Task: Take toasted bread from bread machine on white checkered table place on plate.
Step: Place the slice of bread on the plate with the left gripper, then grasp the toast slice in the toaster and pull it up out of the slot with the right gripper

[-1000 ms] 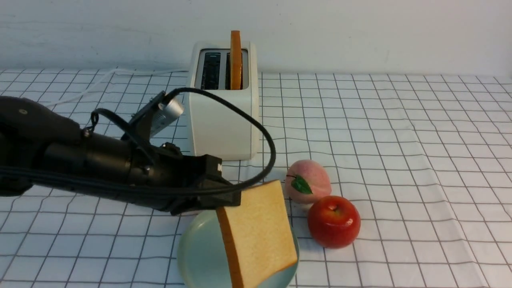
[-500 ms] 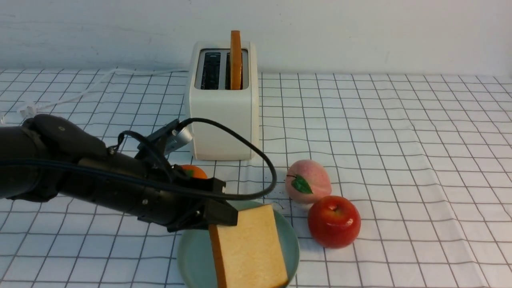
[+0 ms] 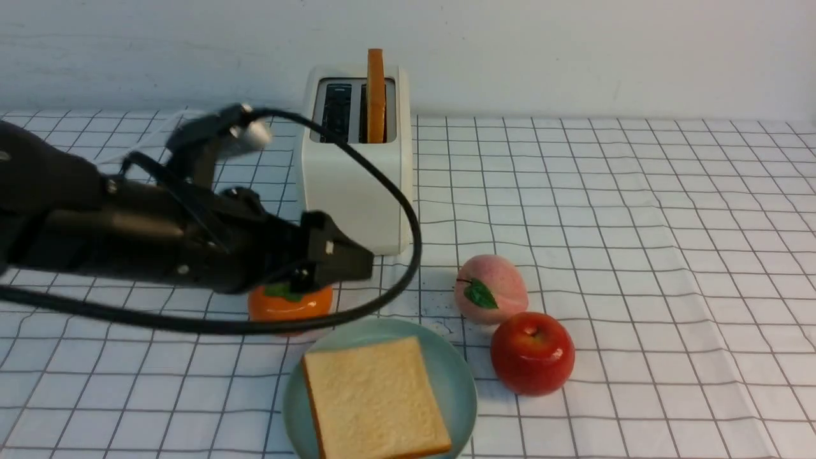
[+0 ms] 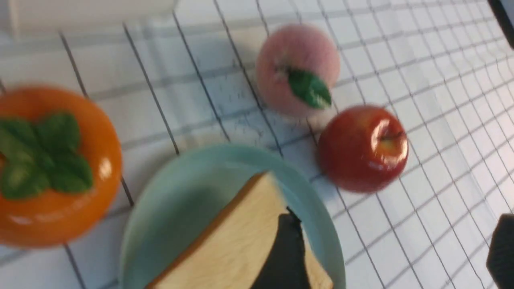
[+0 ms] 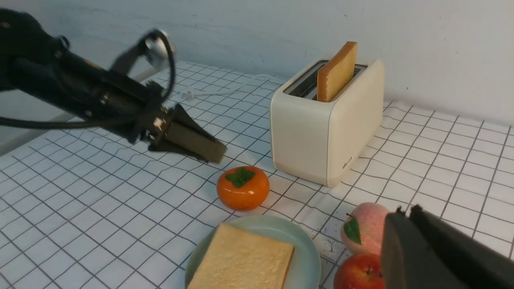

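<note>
Toasted bread slice (image 3: pixel 373 398) lies on the plate (image 3: pixel 454 370), your left gripper (image 3: pixel 358 264) spread empty nearby; you have the second slice (image 3: pixel 375 95) left in the bread machine (image 3: pixel 354 191).

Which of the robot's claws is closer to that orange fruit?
The left. The left gripper hangs close above the persimmon; the right gripper sits farther off, on the side of the peach and the apple.

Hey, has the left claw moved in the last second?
Yes. The left claw has released the toasted bread onto the plate and lifted up and back, its tip now level with the bread machine's base.
</note>
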`<act>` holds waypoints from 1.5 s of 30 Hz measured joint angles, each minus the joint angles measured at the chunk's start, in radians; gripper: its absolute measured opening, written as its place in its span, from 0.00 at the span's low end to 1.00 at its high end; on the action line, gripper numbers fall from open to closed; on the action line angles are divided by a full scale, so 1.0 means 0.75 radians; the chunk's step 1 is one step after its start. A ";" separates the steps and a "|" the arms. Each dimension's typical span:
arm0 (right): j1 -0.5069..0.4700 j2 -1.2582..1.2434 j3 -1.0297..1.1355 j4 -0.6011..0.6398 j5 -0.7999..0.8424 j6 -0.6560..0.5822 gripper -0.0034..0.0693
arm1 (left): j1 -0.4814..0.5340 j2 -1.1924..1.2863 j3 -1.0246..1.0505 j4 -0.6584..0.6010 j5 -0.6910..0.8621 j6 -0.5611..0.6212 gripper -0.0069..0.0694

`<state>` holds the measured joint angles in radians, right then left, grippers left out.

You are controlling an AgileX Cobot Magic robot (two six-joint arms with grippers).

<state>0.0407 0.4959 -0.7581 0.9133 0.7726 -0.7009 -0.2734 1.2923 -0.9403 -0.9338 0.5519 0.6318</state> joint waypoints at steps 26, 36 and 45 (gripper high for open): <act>0.148 0.819 -0.570 -0.174 0.313 0.257 0.05 | 0.000 -1.131 0.205 0.855 0.110 -0.661 0.07; 0.719 1.308 -0.998 -0.872 0.070 0.862 0.06 | 0.000 -1.228 0.216 0.865 -0.094 -0.672 0.07; 0.814 1.656 -1.247 -1.299 -0.125 1.334 0.35 | 0.000 -1.228 0.216 0.830 -0.276 -0.672 0.07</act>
<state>0.6511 1.7381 -1.6935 -0.0610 0.6791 0.2994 -0.2734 0.3714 -0.7781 -0.3116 0.3446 0.1279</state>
